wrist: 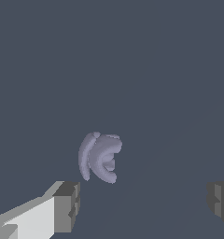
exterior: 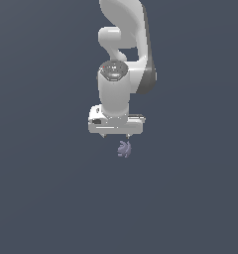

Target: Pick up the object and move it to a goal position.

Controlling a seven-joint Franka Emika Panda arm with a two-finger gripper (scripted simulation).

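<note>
The object point(exterior: 124, 148) is a small pale lavender-grey lobed lump lying on the dark grey floor, just in front of the white arm's hand in the exterior view. It also shows in the wrist view point(wrist: 100, 157), apart from the fingers and off to one side of the gap between them. My gripper point(exterior: 115, 135) is open wide and empty, hanging above the floor; in the wrist view point(wrist: 142, 201) its two grey fingertips point(wrist: 67, 205) stand far apart, with nothing between them.
A plain dark grey floor point(exterior: 51, 198) stretches all round. The white arm point(exterior: 122, 49) rises behind the gripper in the exterior view.
</note>
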